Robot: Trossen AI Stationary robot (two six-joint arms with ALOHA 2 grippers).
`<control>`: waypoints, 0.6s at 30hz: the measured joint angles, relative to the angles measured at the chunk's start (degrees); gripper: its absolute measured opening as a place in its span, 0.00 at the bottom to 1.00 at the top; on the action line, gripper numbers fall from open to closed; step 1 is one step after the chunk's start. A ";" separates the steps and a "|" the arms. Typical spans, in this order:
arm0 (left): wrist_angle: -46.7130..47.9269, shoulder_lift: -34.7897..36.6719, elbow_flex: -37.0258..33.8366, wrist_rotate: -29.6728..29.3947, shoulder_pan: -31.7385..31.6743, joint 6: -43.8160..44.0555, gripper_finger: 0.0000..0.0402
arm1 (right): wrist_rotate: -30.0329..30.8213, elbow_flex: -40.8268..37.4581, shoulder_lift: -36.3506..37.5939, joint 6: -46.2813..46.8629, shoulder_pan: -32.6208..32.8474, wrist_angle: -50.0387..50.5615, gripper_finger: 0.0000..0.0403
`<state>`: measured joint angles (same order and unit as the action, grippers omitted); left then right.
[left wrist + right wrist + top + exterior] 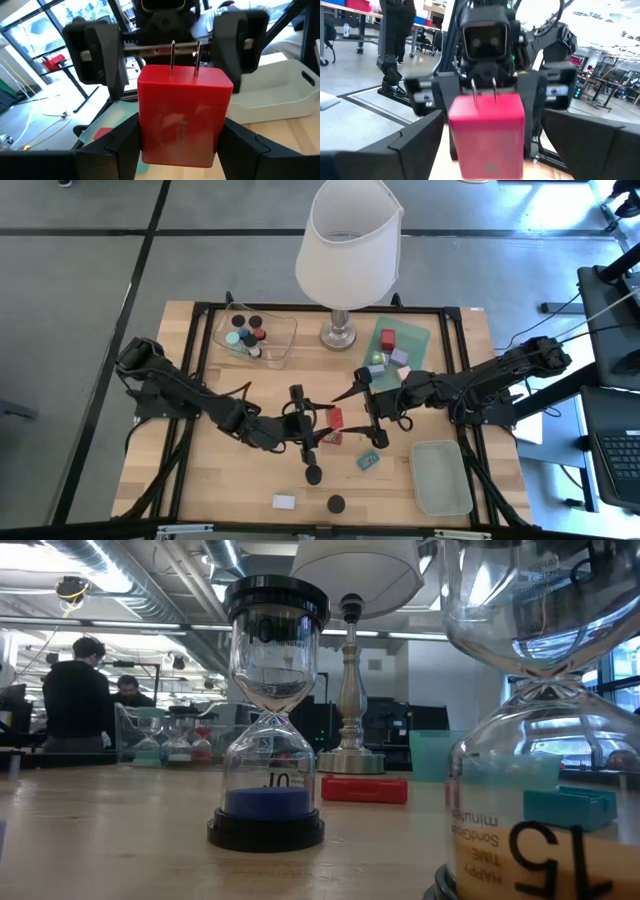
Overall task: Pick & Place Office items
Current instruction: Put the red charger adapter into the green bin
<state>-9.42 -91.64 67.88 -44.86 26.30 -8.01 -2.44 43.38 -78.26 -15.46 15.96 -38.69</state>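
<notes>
A red plug block with two metal prongs on top hangs above the table's middle, and my left gripper is shut on it. My right gripper faces it from the table's right. It is open, with one finger on each side of the block, apart from it. Black-capped hourglasses, a flat red piece, a teal piece and a white block rest on the wood. My left gripper pinches the block's two side faces between its two fingers, low on the block. The fingers lie about level and come from the table's left. The block is lifted clear of the table and stands upright, its prongs pointing up.
A white-shaded lamp stands at the far middle. At the far left a clear tray holds several small pieces. A green tray at the far right holds little blocks, and a pale tray sits at the near right.
</notes>
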 joint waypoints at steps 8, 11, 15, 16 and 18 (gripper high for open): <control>-4.32 -1.33 0.00 -0.01 -1.78 -2.23 0.51 | 0.02 0.00 0.00 -0.02 0.01 -0.14 0.84; -4.55 -1.33 0.00 0.48 -1.77 -2.23 0.51 | 0.00 0.00 0.00 -0.02 0.01 -0.12 0.84; -4.56 -1.33 0.00 0.65 -1.74 -2.23 0.51 | 0.00 0.00 0.00 -0.02 0.01 -0.11 0.79; -4.73 -1.33 0.00 0.63 -1.74 -2.23 0.51 | 0.02 0.00 0.00 -0.02 0.01 -0.10 0.77; -5.34 -1.33 0.00 0.80 -1.74 -2.27 0.51 | 0.04 0.00 0.00 -0.05 0.01 -0.17 0.71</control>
<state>-14.77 -92.97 67.88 -44.06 24.56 -10.28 -2.39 43.38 -78.26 -15.51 15.97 -38.86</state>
